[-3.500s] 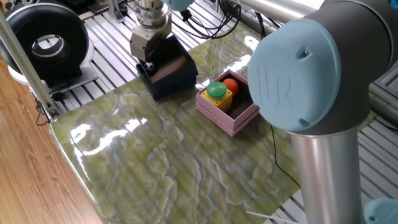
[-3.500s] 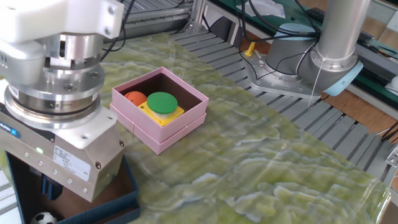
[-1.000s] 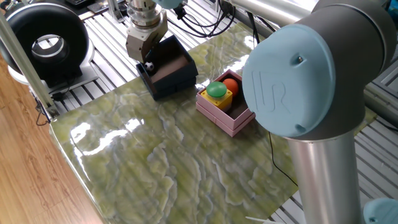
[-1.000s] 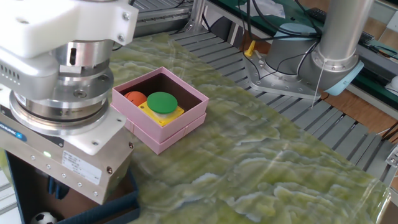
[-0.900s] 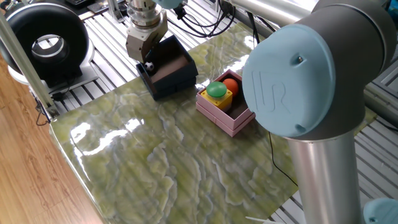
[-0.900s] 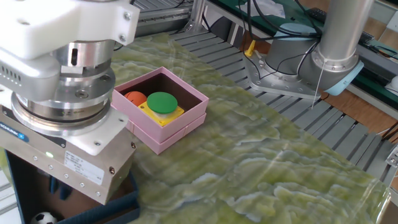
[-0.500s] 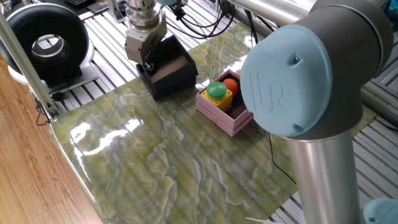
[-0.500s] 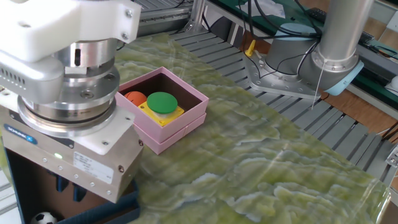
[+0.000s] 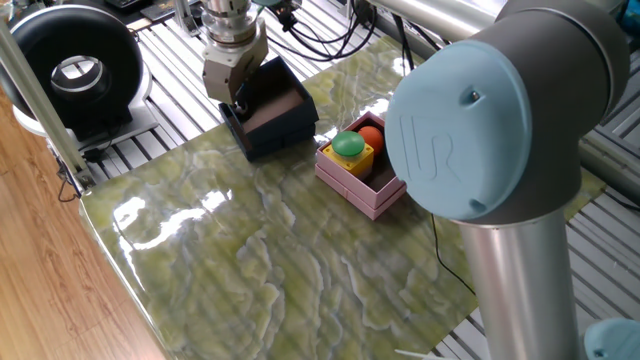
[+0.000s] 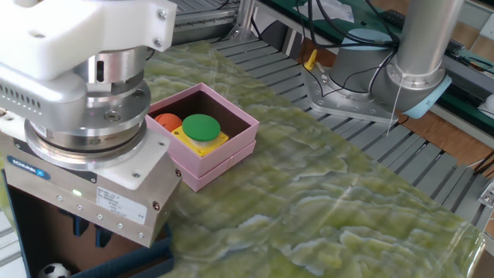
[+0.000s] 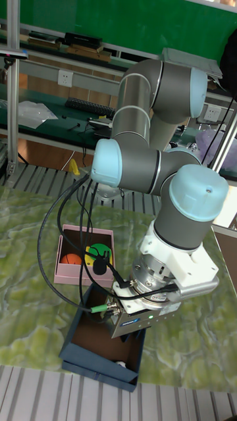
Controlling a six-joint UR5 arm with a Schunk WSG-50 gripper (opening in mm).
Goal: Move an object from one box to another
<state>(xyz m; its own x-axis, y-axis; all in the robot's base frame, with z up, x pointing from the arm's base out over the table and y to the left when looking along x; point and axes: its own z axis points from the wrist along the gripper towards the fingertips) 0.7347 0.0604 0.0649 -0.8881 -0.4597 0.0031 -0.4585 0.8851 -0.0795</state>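
The ball, small, white with black patches, is seen lying on the brown floor of the navy box, in the corner at the picture's bottom left edge in the other fixed view. It is to be carried to the pink box, which stands just beside the navy one on the green marbled table and already holds an orange ball and a green button on a yellow base. The gripper is held upright with its tips lowered inside the navy box, presumably so that the ball can be reached from above between the box walls. Its two blue fingers are parted by a narrow gap through which the floor shows, and nothing is held between them. The ball lies beside the fingers, not between them, so a shift toward that corner is judged to be needed before any closing. In one fixed view the ball is partly hidden behind the gripper. Compared with the earlier pictures, the gripper body has been brought further toward the pink box side of the frame, so more of the navy box's floor is covered by it. The ball is found in the same corner as before, and the pink box and its contents are unchanged.
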